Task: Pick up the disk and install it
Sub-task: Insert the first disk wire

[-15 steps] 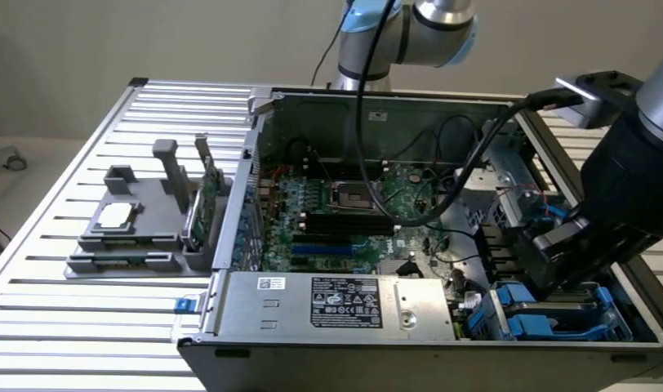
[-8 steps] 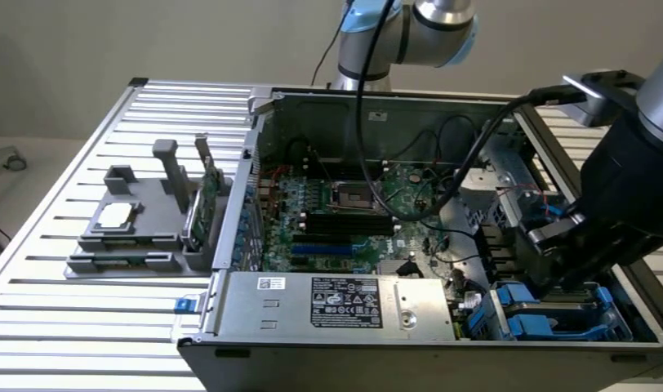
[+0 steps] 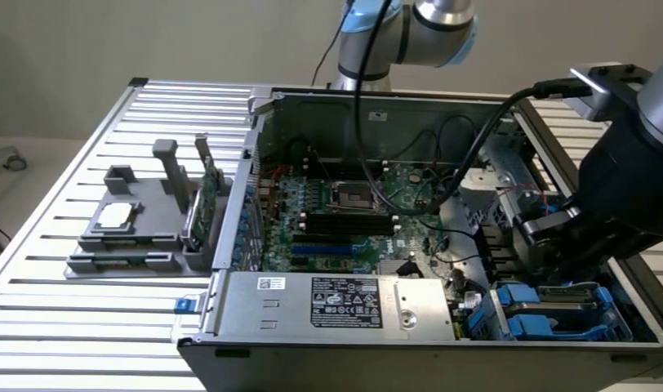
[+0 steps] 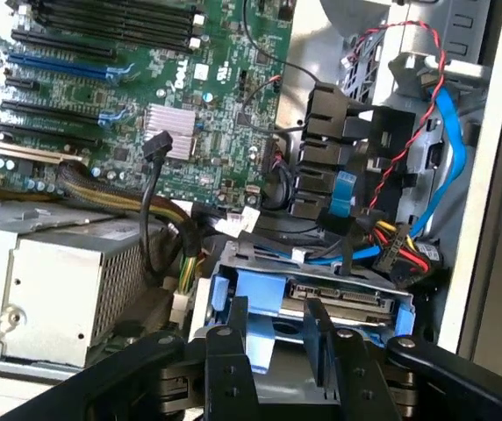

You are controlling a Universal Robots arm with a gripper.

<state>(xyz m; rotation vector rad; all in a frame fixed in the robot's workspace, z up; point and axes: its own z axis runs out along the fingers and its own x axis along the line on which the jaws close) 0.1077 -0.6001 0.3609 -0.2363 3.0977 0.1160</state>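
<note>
**Q:** Where was the disk [image 3: 555, 314] [image 4: 273, 294]?

**A:** It sat in the drive bay [image 4: 225, 259] at the near corner of the case [image 3: 419, 363], on the exterior view's right. Its blue carrier lay inside the bay's metal frame. The connector end faced the wrist camera.

**Q:** And the gripper [image 3: 555, 261] [image 4: 276, 309]?

**A:** It hung low over the bay, directly above the disk. The black fingers [image 4: 233, 351] stood narrow, with a strip of the blue carrier visible between them. The arm [image 3: 441, 24] rose behind the far wall of the case.

**Q:** What lay next to the bay?

**A:** The power supply [image 3: 331, 302] [image 4: 58, 281] lay just left of it, along the near wall. The green board [image 3: 343, 204] [image 4: 146, 88] lay farther back. Red, black and blue cables [image 4: 448, 132] ran between the board and the bay.

**Q:** And outside the case?

**A:** On the slatted bench [image 3: 92, 327], at the exterior view's left, stood a grey fixture [image 3: 125, 245]. It held a chip [image 3: 115, 216] lying flat and a green card [image 3: 211, 200] standing on edge. Both were well apart from the disk.
</note>
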